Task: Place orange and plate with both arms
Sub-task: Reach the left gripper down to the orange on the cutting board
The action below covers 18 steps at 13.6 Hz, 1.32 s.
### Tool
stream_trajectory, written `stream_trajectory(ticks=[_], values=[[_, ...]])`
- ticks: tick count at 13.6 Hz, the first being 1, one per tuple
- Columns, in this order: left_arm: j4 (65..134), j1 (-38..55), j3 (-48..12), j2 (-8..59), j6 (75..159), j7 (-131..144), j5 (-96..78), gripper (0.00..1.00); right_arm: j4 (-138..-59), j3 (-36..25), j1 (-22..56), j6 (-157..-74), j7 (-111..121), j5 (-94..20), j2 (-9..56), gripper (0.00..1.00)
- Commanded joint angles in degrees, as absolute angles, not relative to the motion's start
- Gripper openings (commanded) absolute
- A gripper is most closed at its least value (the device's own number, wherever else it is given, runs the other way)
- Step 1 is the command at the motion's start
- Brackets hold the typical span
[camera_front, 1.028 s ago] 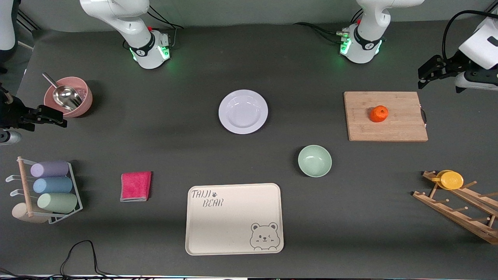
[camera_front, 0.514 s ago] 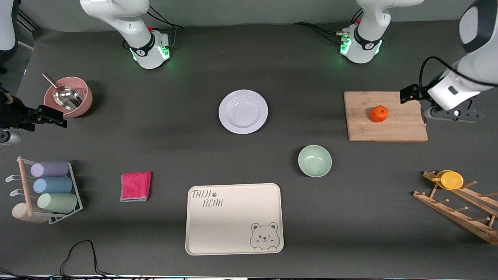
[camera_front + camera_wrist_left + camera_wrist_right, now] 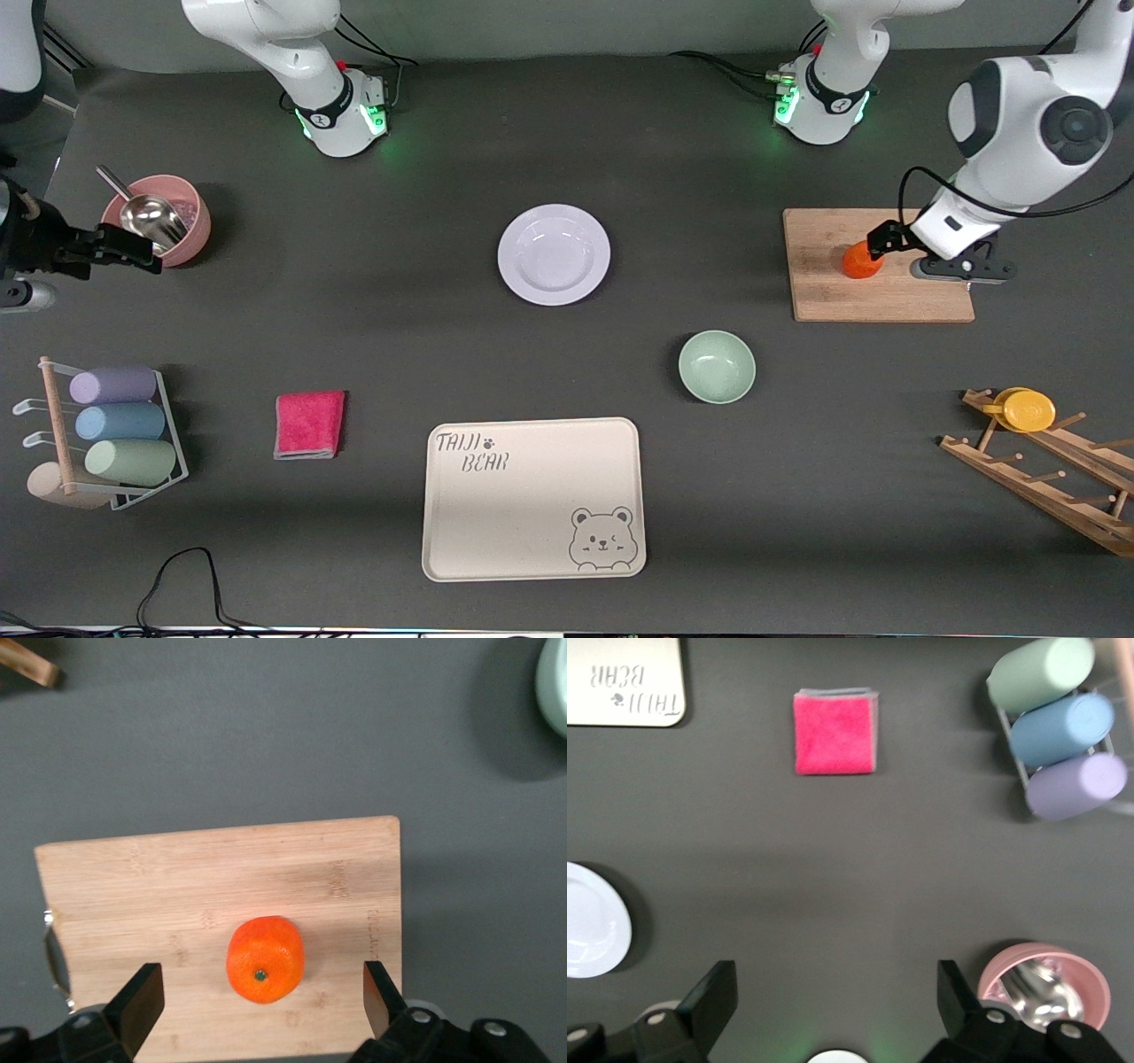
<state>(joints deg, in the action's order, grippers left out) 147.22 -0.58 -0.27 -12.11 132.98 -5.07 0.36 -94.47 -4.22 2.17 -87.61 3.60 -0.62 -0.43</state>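
The orange [image 3: 856, 261] lies on a wooden cutting board [image 3: 824, 292] toward the left arm's end of the table. My left gripper [image 3: 886, 244] hangs open just above it. In the left wrist view the orange [image 3: 266, 959] sits between the two spread fingers [image 3: 142, 1001], untouched, with my left gripper [image 3: 261, 1001] centred over it. The lavender-white plate [image 3: 554, 254] lies empty mid-table; its edge shows in the right wrist view [image 3: 589, 935]. My right gripper [image 3: 133, 251] is open and empty, up beside the pink bowl; in its own wrist view the right gripper [image 3: 833, 1001] holds nothing.
A pale green bowl [image 3: 717, 366] and a cream bear tray [image 3: 532, 523] lie nearer the front camera. A pink cloth [image 3: 309, 424], a pink bowl [image 3: 199, 226] with a metal scoop and a cup rack [image 3: 115, 425] are toward the right arm's end. A wooden rack holds a yellow cup [image 3: 1028, 410].
My left arm has swung in from the table's end and come down over the cutting board, with its open gripper now above the orange. My right gripper has shifted slightly toward the pink bowl.
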Motion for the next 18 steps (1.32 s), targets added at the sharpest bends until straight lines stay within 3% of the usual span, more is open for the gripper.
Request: stream_trajectory(ticks=[1,3,8,12,16,17,18], values=[[156.51,-2.36,-0.53,-15.21,141.82,-6.85,0.53,1.00,-108.94,-4.13,6.58,-94.37,-3.58,-1.49,-11.83,1.00],[160.91,-2.46,-0.62,-14.42,149.47,-6.68,0.53,1.00,-114.85,-4.13,10.36,-97.37,-8.15,-1.41,-16.15,1.00],[165.58,-2.46,-0.53,-7.66,161.78,-6.68,0.53,1.00,-120.40,-4.13,18.71,-99.49,-17.66,-1.41,-20.91,1.00],[165.76,-2.55,-0.53,-4.58,164.44,-6.68,0.44,1.00,-127.69,-4.04,19.60,-102.22,-17.67,-1.49,-26.53,1.00],[165.85,-3.60,-0.53,-3.52,164.62,-6.77,0.53,1.00,-128.67,-4.13,23.11,-99.58,-17.75,-1.49,-27.86,1.00],[165.85,-3.60,-0.53,-3.34,164.62,-6.85,0.53,0.96,-128.76,-4.04,23.20,-99.58,-17.75,-1.67,-27.86,1.00],[165.94,-3.69,-0.53,-3.34,164.62,-7.29,0.53,0.67,-129.19,-4.04,23.29,-99.58,-17.75,-2.28,-27.95,1.00]])
